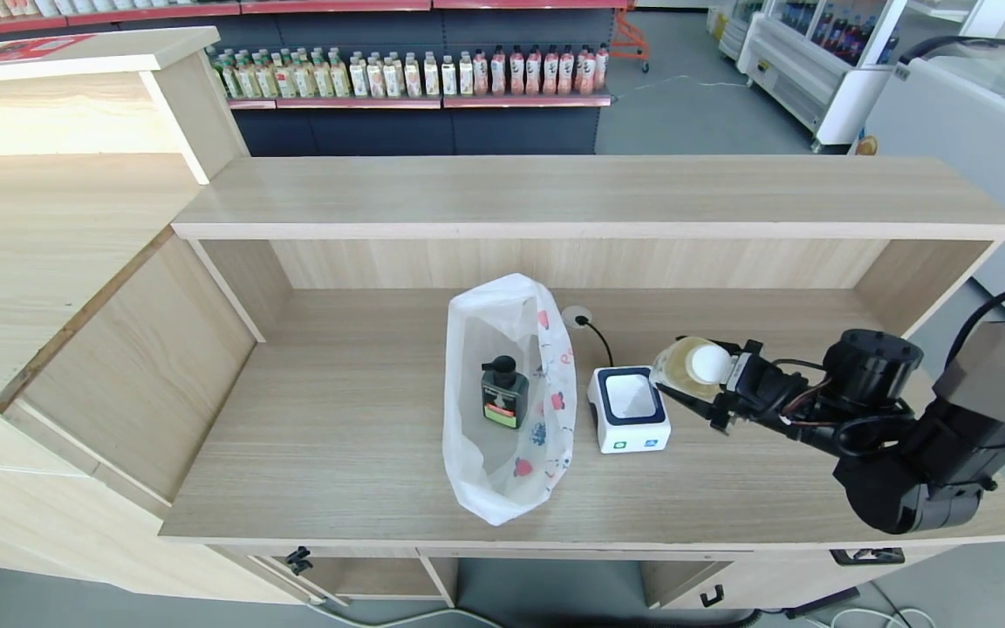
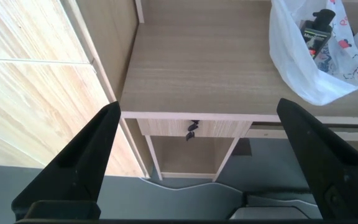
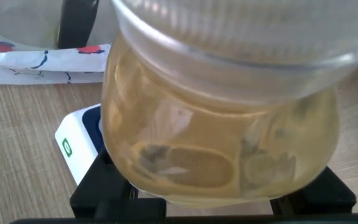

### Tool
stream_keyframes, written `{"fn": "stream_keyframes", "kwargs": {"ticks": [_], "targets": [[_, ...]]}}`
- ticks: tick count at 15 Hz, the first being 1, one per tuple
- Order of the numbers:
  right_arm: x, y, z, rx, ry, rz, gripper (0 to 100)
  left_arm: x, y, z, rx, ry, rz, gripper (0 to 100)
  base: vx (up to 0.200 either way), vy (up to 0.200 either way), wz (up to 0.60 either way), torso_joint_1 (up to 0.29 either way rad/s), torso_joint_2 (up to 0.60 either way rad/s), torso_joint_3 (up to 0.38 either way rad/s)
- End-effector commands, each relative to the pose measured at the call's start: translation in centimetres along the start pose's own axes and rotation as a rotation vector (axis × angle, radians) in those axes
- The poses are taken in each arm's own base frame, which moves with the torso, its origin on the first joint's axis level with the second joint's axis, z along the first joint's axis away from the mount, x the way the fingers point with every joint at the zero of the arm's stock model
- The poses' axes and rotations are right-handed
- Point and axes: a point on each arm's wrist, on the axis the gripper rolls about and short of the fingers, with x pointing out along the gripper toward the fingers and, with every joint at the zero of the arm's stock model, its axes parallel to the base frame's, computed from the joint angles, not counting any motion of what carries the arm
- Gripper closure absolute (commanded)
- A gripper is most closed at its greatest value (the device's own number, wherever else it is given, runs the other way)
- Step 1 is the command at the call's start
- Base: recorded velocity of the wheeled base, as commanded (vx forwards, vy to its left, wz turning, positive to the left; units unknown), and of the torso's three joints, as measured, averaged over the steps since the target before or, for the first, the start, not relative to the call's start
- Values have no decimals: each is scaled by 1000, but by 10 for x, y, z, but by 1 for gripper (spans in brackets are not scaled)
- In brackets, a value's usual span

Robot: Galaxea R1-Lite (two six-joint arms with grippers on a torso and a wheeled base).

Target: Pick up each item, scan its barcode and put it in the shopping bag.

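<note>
Clamped between the closed-in fingers of the right gripper (image 1: 693,382), a clear jar (image 3: 222,124) of yellowish liquid with a white lid is held tilted, off the surface, just beside the scanner's right side. Below it, the wooden counter (image 1: 337,419) is seen. At the counter's middle a white printed shopping bag (image 1: 468,436) is laid open, touching the surface, with a dark pump bottle (image 1: 504,392) standing inside. Just right of the bag a white barcode scanner (image 1: 629,408) is set, its black cable (image 1: 598,336) run back to a grommet. Off the counter's left front corner, the left gripper (image 2: 199,106) is held spread wide, with nothing between its fingers.
</note>
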Motion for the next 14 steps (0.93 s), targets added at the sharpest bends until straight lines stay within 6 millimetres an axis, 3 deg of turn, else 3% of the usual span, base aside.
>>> {"fn": "stream_keyframes", "kwargs": {"ticks": [1, 5, 14], "targets": [[8, 12, -10, 19, 0, 32, 100, 0, 0, 0, 0, 0, 0, 0, 0, 0, 0, 0, 0, 0], [35, 13, -14, -6, -71, 40, 100, 0, 0, 0, 0, 0, 0, 0, 0, 0, 0, 0, 0, 0], [53, 14, -32, -45, -145, 44, 100, 0, 0, 0, 0, 0, 0, 0, 0, 0, 0, 0, 0, 0]]}}
